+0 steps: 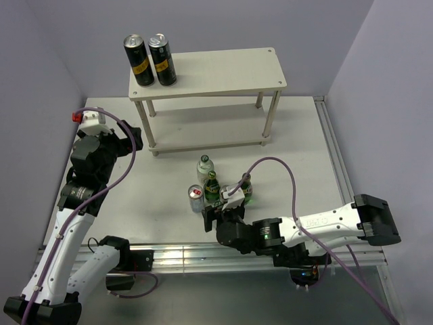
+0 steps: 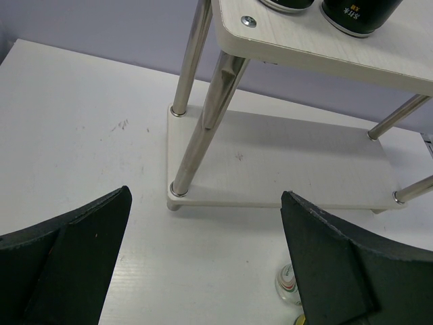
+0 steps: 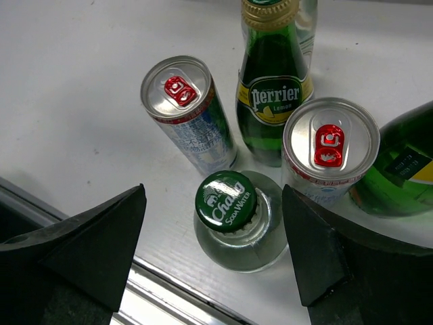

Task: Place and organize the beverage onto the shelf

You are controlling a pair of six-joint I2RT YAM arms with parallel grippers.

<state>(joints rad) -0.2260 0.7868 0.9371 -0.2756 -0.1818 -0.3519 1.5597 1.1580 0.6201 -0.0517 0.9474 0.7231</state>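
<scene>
The beverages stand clustered on the white table in front of the shelf (image 1: 210,71). In the right wrist view I see a clear bottle with a green Chang cap (image 3: 226,203), two silver cans with red tabs (image 3: 179,91) (image 3: 329,139), a green Perrier bottle (image 3: 274,101), a second green bottle (image 3: 399,169) and a second clear bottle (image 3: 308,20) behind. My right gripper (image 3: 213,193) is open, its fingers either side of the Chang bottle, not touching. My left gripper (image 2: 206,193) is open and empty, facing the shelf's lower board (image 2: 298,169); it shows near the shelf's left legs (image 1: 132,139).
Two tall black cans (image 1: 150,59) stand on the left end of the shelf's top board. The metal rail of the table's near edge (image 3: 169,291) lies just below the Chang bottle. A clear bottle (image 2: 287,283) shows beside my left gripper's right finger.
</scene>
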